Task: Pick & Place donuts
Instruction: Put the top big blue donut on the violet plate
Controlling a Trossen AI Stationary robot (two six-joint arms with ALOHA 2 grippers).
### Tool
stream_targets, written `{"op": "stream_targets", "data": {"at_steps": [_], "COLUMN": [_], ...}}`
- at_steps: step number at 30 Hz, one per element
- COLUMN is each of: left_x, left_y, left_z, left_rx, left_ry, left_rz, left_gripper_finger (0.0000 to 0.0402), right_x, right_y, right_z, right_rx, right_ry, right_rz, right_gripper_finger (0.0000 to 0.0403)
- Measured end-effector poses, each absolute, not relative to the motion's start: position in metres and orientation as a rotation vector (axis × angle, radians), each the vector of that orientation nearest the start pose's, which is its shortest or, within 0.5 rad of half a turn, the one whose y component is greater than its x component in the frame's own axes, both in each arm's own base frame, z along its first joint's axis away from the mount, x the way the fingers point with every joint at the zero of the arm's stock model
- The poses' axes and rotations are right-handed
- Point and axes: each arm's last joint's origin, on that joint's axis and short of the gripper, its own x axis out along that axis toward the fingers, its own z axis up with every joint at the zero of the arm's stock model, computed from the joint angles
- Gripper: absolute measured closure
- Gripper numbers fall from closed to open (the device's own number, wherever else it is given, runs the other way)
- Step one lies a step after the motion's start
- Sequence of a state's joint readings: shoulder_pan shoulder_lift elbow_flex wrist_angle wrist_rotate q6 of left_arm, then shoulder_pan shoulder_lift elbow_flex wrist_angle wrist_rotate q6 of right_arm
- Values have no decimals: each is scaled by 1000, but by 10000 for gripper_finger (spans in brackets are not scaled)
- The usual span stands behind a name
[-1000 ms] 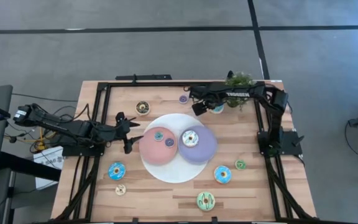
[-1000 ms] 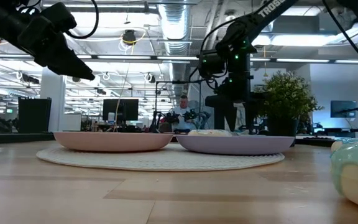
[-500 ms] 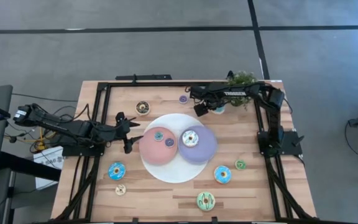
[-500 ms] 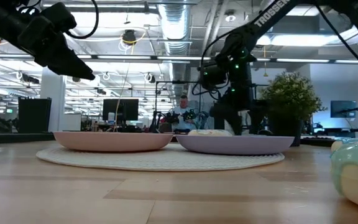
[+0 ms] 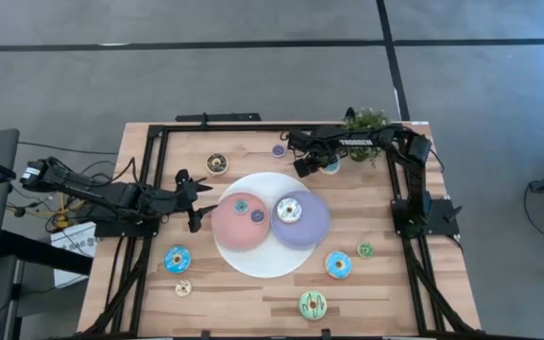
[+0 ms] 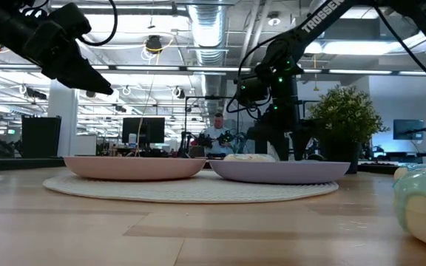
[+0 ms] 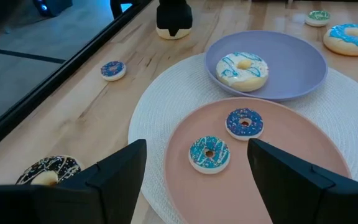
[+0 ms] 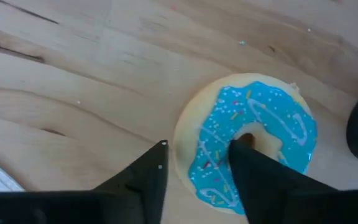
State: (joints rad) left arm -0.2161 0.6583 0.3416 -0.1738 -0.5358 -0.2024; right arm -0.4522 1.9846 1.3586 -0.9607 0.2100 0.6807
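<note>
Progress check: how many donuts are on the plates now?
3. A teal donut and a dark-blue donut lie on the pink plate; a white donut lies on the purple plate. Neither plate seems to hide more.

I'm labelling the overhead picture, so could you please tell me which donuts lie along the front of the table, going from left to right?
Large blue donut → small tan donut → green donut → second blue donut → small green donut.
</note>
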Motion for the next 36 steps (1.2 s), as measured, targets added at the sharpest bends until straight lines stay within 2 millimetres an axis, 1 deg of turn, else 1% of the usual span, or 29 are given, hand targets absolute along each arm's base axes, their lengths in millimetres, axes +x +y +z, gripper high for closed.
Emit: {"op": "stream_targets", "data": {"at_steps": [3, 7, 13, 16, 19, 23, 26, 28, 32, 36], "left_x": [144, 144, 144, 144, 144, 145, 145, 145, 145, 145], "left_y": [-17, -16, -16, -16, -16, -16, -16, -16, -16, -16], "left_z": [202, 202, 202, 202, 202, 203, 203, 203, 203, 203], "left_rx": [-16, -16, -16, -16, -18, -20, -21, -20, -21, -21], "left_ry": [424, 424, 424, 424, 420, 418, 417, 417, 417, 417], "left_rz": [357, 358, 357, 357, 357, 355, 355, 355, 355, 354], "left_gripper_finger": [127, 127, 127, 127, 127, 127, 127, 127, 127, 127], "right_x": [320, 321, 322, 326, 328, 330, 332, 333, 336, 337], "right_y": [-162, -160, -154, -147, -135, -109, -82, -62, -24, 5], "right_z": [154, 154, 162, 171, 182, 206, 222, 229, 231, 226], "right_rx": [703, 698, 685, 668, 631, 597, 574, 555, 508, 468], "right_ry": [1372, 1373, 1361, 1320, 1302, 1250, 1208, 1195, 1211, 1254], "right_rz": [-1047, -1040, -1016, -995, -955, -898, -836, -791, -705, -665], "right_gripper_finger": [285, 309, 320, 321, 321, 321, 321, 321, 321, 321]}}
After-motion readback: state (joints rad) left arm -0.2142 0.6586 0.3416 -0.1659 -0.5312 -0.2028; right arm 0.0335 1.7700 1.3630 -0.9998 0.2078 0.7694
